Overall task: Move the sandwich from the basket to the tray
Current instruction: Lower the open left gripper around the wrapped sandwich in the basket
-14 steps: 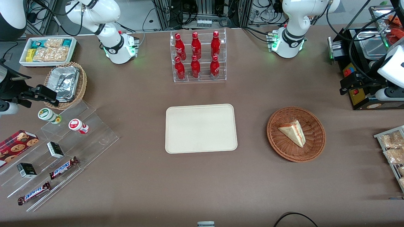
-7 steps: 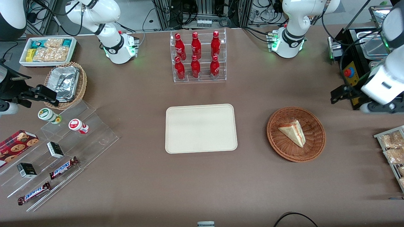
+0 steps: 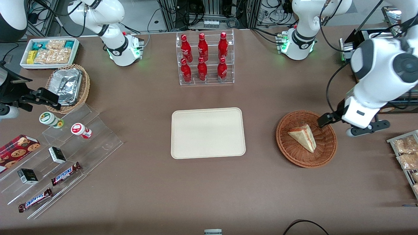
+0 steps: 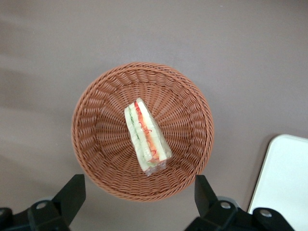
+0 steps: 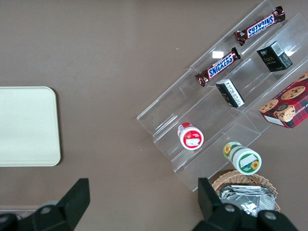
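The sandwich (image 3: 305,137), a pale wedge with red and green filling, lies in the round reddish-brown basket (image 3: 295,156). The cream tray (image 3: 208,133) lies empty, beside the basket toward the parked arm's end. My gripper (image 3: 339,125) hangs high over the basket's rim on the working arm's side, open and empty. In the left wrist view the sandwich (image 4: 147,137) sits in the middle of the basket (image 4: 106,159), the open gripper (image 4: 137,197) is above the basket's edge, and a corner of the tray (image 4: 286,183) shows.
A clear rack of red bottles (image 3: 205,58) stands farther from the front camera than the tray. A rack of snack packets (image 3: 406,156) and a black appliance (image 3: 369,65) are at the working arm's end. Acrylic steps with candy (image 3: 65,153) are at the parked arm's end.
My arm has swung in from the working arm's end of the table and come nearer the front camera, bringing the gripper over the basket's rim. The sandwich, basket and tray have not moved.
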You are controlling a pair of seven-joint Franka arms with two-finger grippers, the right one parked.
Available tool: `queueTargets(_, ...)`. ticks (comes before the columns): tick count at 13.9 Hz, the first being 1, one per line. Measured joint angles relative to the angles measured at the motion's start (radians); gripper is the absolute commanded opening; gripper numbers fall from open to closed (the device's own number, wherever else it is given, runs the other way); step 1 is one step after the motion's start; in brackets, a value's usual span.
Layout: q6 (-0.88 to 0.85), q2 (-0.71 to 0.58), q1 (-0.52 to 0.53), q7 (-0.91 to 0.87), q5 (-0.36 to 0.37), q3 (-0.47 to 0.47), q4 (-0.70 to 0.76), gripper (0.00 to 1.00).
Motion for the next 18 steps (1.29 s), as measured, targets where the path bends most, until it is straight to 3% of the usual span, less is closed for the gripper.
queueTargets(7,0.298,0.012,-0.012,-0.198,0.0,0.0,-0.23,1.0)
queueTargets(18,0.39,0.147,-0.023,-0.244,0.0,-0.001,-0.256,1.0)
